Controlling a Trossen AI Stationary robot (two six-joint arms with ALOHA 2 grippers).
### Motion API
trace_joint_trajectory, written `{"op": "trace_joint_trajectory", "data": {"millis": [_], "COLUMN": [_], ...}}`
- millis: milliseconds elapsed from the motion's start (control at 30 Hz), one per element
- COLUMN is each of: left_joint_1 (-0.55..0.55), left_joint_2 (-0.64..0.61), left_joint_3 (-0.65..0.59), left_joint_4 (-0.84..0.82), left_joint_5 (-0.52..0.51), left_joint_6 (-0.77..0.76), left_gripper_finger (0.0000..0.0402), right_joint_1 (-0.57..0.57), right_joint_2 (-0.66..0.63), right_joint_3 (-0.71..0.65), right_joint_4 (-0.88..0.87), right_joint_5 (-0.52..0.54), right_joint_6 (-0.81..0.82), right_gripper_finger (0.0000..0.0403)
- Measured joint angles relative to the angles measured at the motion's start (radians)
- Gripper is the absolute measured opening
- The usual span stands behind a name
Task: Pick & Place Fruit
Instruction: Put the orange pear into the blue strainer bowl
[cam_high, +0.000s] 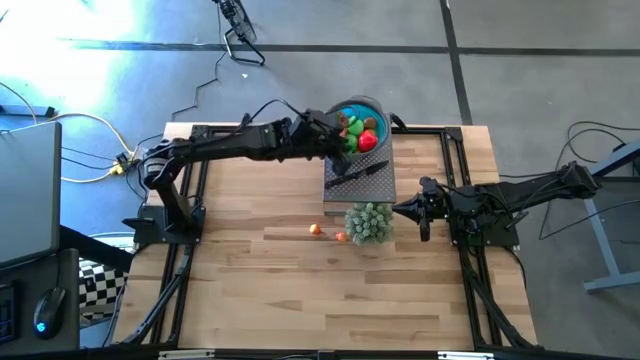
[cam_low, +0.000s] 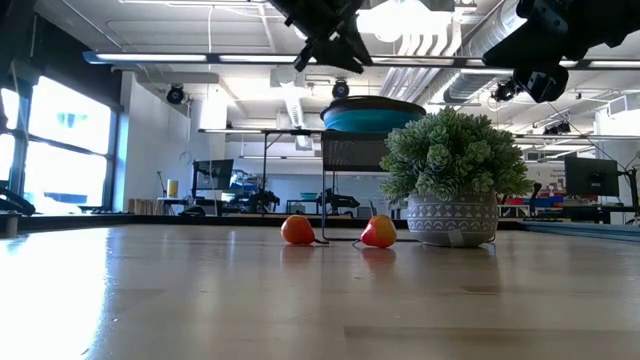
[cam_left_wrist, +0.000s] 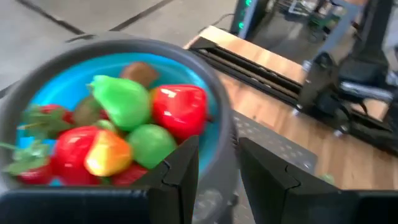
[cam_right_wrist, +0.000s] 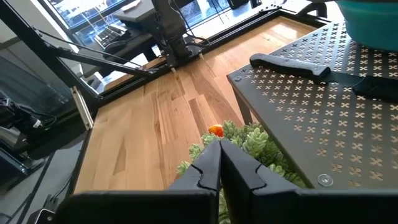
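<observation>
The left gripper (cam_high: 338, 138) hung at the near rim of the blue bowl (cam_high: 352, 109), which sat on the raised perforated metal stand (cam_high: 375, 184) at the table's far edge. In its wrist view the fingers (cam_left_wrist: 180, 168) stood a little apart with nothing between them, right over the bowl's edge. Inside the bowl lay most of the fruit (cam_left_wrist: 121, 127) — red, green, yellow-orange and brown pieces heaped together. A black-handled knife (cam_right_wrist: 289, 65) rested on the stand beside the bowl.

On the wooden table (cam_high: 250, 290), in front of the stand, two loose fruits remained: an orange one (cam_low: 297, 230) and, to its right, a red-and-yellow one (cam_low: 378, 231) just beside the potted green plant (cam_low: 452, 165). The two lay apart from each other, both clear of the bowl.

Farther right, the right gripper (cam_high: 414, 210) waited near the plant — its fingers (cam_right_wrist: 211, 168) pressed together, holding nothing.
</observation>
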Motion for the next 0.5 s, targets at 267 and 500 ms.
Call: {"op": "trace_joint_trajectory", "data": {"millis": [267,500], "left_joint_1": [-0.063,-0.16], "left_joint_2": [-0.054,-0.1], "left_joint_3": [0.001,-0.001], "left_joint_4": [-0.12,-0.298], "left_joint_5": [0.123,0.134], "left_joint_6": [0.038,0.021], "left_gripper_finger": [0.0109,0.0109], "right_joint_1": [0.0,0.0], "right_joint_2": [0.0,0.0], "right_joint_3": [0.0,0.0], "right_joint_4": [0.0,0.0], "right_joint_5": [0.0,0.0], "right_joint_6": [0.004,0.001], "right_gripper_finger": [0.0002,0.0002]}}
